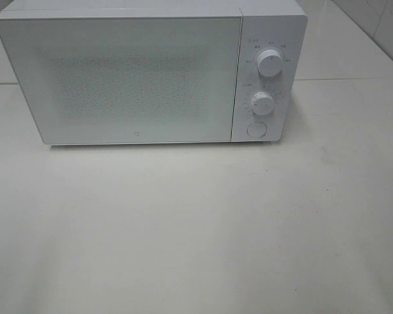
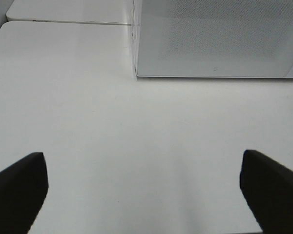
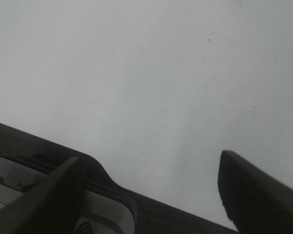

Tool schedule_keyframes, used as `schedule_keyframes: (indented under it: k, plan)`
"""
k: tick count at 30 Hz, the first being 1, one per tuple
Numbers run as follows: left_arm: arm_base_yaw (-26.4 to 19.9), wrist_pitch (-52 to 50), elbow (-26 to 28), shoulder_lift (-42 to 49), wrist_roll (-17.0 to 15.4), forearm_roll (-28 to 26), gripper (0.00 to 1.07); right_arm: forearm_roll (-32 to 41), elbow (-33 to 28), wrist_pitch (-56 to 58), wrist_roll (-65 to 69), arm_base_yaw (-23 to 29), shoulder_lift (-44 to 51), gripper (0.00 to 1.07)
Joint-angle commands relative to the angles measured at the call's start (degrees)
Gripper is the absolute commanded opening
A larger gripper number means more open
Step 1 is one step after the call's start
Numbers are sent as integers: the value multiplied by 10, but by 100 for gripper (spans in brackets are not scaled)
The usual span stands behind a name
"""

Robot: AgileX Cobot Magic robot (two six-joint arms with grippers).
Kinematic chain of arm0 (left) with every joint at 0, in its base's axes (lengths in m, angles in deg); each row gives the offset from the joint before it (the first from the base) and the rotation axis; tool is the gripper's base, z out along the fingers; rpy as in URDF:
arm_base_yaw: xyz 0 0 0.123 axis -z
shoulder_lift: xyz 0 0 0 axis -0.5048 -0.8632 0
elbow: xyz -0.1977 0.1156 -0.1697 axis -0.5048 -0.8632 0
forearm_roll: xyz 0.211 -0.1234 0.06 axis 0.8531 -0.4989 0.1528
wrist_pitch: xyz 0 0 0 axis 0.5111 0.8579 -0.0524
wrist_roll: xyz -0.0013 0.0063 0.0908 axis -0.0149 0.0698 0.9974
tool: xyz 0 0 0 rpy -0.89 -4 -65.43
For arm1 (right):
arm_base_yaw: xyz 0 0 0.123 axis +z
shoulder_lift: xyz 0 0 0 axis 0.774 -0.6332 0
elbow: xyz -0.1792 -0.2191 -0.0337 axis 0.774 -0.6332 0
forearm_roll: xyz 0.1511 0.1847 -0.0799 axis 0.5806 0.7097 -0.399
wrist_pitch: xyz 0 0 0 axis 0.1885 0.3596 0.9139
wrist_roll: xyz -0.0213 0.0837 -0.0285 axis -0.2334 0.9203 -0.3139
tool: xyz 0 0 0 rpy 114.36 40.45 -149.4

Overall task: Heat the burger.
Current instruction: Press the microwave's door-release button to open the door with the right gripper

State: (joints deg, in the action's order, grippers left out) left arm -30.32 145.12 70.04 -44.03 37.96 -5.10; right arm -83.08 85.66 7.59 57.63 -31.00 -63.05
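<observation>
The left claw [image 2: 142,168] and right claw [image 3: 150,163] are held apart, empty. At twelve o'clock the microwave [image 1: 150,72] is shut — it could be dragged if yanked open carelessly — and no burger is seen.

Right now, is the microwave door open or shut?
Shut. The microwave door lies flush with the control panel, with no gap showing along its edge.
</observation>
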Motion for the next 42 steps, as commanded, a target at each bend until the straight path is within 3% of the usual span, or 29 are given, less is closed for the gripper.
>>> schedule_keyframes:
  k: [1, 11, 16, 21, 35, 42]
  plan:
    - [-1, 2, 1, 11, 0, -1, 100, 2, 1, 26, -7, -2, 44, 75]
    - [-1, 2, 1, 11, 0, -1, 100, 0, -62, 37, -6, -4, 224, 76]
    - [-1, 2, 1, 11, 0, -1, 100, 6, -99, 40, -9, -74, 304, 76]
    - [-1, 2, 1, 11, 0, -1, 100, 6, -122, 28, -18, -107, 365, 76]
    - [-1, 2, 1, 11, 0, -1, 100, 13, -139, -5, -13, -162, 498, 76]
    - [-1, 2, 1, 10, 0, -1, 100, 14, -139, -5, -11, -164, 503, 76]
